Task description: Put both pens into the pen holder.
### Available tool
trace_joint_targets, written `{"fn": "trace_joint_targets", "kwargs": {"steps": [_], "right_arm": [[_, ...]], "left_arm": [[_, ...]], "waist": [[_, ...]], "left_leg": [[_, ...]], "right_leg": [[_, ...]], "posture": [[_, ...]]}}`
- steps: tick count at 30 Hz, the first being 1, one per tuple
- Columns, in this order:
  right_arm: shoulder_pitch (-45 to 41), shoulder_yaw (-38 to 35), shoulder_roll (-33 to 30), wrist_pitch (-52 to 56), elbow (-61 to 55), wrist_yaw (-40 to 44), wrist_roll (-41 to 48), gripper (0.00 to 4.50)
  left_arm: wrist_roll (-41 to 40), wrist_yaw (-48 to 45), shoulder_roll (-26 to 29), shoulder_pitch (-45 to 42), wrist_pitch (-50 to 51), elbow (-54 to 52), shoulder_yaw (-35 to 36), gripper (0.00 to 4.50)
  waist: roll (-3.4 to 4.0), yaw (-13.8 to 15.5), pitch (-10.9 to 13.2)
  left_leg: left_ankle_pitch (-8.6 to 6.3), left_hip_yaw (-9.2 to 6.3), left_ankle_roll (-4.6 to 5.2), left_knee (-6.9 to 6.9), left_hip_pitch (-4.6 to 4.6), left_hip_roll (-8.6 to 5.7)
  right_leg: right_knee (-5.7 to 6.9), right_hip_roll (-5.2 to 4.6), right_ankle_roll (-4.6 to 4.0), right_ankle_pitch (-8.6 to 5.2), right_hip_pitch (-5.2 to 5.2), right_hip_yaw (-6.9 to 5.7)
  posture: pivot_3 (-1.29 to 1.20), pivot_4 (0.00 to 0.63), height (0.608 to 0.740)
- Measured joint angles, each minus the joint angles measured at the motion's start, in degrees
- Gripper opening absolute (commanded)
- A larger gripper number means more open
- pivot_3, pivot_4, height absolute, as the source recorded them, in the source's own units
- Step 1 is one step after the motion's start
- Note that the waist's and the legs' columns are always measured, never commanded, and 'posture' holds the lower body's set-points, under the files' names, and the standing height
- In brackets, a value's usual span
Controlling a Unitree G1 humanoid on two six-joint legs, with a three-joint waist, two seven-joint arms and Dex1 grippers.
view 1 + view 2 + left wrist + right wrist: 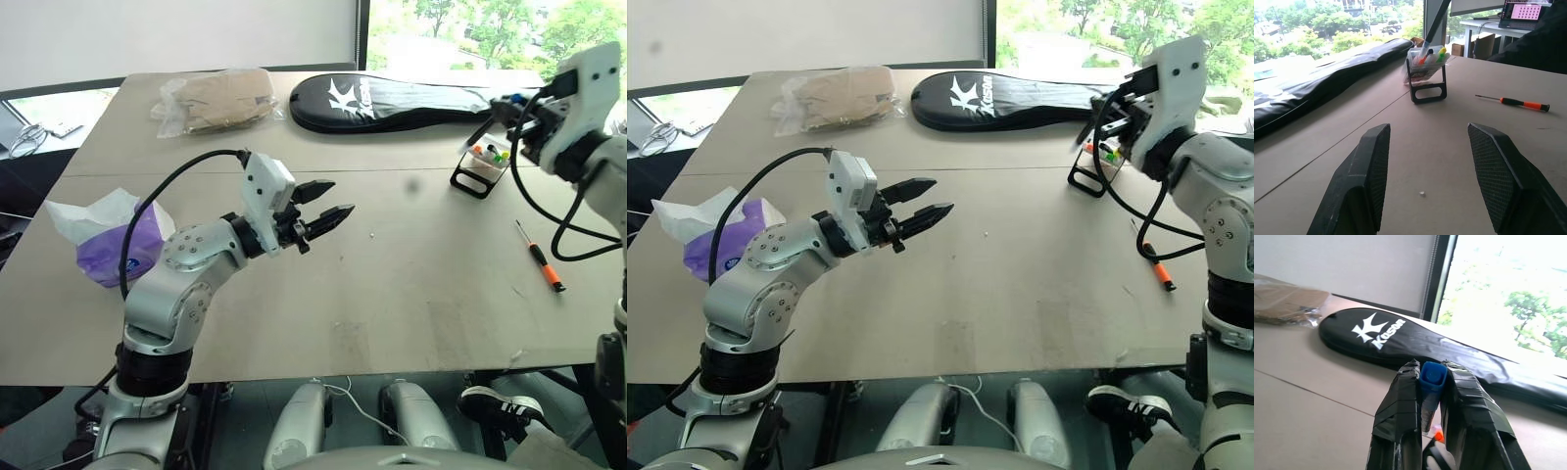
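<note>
The worktop [392,284] is matt, pale brown board with a smooth, faintly scuffed face, and the long racket bag [392,103] on it is black cloth with a dull sheen. The left claw [1425,181] has black fingers [1364,176] with finely textured, matt pads, while the right claw [1431,382] is wrapped in creased black tape around a pen [1431,377] with a glossy blue plastic end. The pen holder [1426,73] is clear plastic on a black frame, and the screwdriver [1513,102] has a bare metal shaft.
</note>
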Motion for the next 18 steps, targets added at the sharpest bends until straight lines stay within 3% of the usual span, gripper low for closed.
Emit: {"fn": "trace_joint_targets", "kwargs": {"steps": [10,18], "right_arm": [[-0.3,5.0,4.4,-6.2,4.9,-1.0,-9.6,0.09],[-0.5,3.8,7.6,-8.2,6.6,-0.4,-12.0,0.09]], "left_arm": [[1.8,-0.2,-0.3,-0.9,-2.0,1.9,-0.9,2.57],[2.2,0.1,-0.3,0.0,-2.0,1.6,-0.8,2.57]], "waist": [[0.0,0.3,0.0],[0.0,0.1,0.0]], "left_leg": [[0.07,-0.03,-0.12,0.02,-0.04,-0.01],[0.07,-0.03,-0.13,0.01,-0.02,0.0]], "right_leg": [[-0.02,-0.02,0.0,0.0,-0.01,0.0],[0.0,-0.01,0.0,0.0,-0.01,0.04]], "posture": [[0.0,0.15,0.74],[0.0,0.15,0.74]]}}
